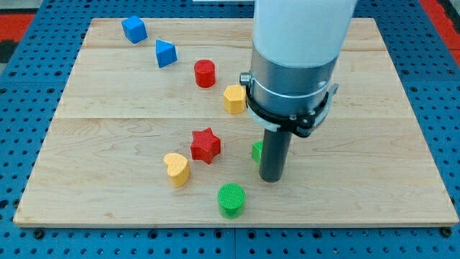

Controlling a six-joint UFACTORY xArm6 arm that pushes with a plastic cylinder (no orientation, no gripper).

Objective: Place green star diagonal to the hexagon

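The green star [256,151] shows only as a small green edge, mostly hidden behind my rod near the board's middle. My tip [272,179] rests on the board just right of and below that green edge, touching or nearly touching it. The yellow hexagon [234,98] lies above the star, partly tucked against the arm's grey collar. The arm's white body covers the board's upper right of centre.
A red star [205,145] lies left of the green star. A yellow heart [177,169] and a green cylinder [231,199] lie lower down. A red cylinder [205,73], a blue triangular block [165,54] and a blue cube [134,29] run toward the top left.
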